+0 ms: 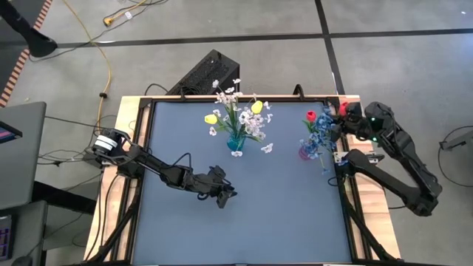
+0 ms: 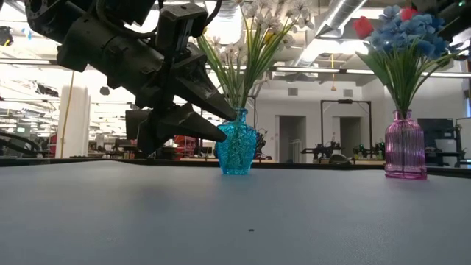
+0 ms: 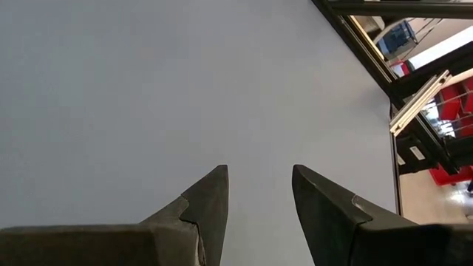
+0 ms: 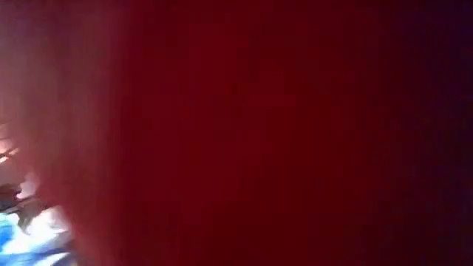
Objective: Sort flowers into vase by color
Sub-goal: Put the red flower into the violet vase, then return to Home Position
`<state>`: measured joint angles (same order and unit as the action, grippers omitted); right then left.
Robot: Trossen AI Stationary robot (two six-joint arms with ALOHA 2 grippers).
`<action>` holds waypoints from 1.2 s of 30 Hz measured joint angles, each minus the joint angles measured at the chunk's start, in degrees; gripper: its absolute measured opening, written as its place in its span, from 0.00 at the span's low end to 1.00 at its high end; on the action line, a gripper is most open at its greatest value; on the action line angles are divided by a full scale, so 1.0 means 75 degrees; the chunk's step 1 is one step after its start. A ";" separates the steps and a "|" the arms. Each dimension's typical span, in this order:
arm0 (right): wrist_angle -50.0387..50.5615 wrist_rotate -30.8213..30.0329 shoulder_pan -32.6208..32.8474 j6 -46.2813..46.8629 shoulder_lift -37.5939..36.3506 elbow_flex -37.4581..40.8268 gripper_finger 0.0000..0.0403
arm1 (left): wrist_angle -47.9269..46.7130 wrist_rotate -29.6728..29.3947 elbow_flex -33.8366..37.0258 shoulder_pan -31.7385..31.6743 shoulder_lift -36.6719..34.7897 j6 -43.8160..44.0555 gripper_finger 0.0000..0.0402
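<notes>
Even, bright light on the matte grey-blue bench (image 1: 244, 214); ceiling strips glare behind; right wrist view a red blur.

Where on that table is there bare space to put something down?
The whole near half of the table is bare, beyond the left gripper. Also bare: the strip between the blue vase and the pink vase. It is crowded around the pink vase, where the right gripper works.

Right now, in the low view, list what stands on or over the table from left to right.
Left gripper, open and hanging above the table → blue vase with white and yellow flowers → pink vase with blue and red flowers.
</notes>
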<state>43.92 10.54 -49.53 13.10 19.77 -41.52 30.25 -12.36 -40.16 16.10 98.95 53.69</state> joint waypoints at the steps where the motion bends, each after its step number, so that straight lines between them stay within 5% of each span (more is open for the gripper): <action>1: 0.0004 -0.0017 -0.0002 0.0049 0.0000 0.0070 0.04 | 0.0001 0.0000 0.0000 0.0000 0.0000 0.0000 0.35; 13: -0.0050 -0.0015 -0.0002 0.0204 0.0000 0.0367 0.06 | 0.0001 -0.0003 0.0000 0.0000 0.0001 -0.0011 0.35; 28: 0.0196 0.0037 -0.0002 0.0273 0.0020 0.0018 0.48 | -0.0062 0.0000 0.0000 0.0000 -0.0001 -0.0122 0.35; 36: 0.1106 0.0214 0.0000 0.0192 0.0064 -0.0876 0.57 | -0.0236 0.0000 0.0000 0.0000 0.0000 -0.0215 0.35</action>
<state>52.21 12.15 -49.53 14.54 20.25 -48.09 28.47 -12.36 -40.16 16.10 98.95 52.08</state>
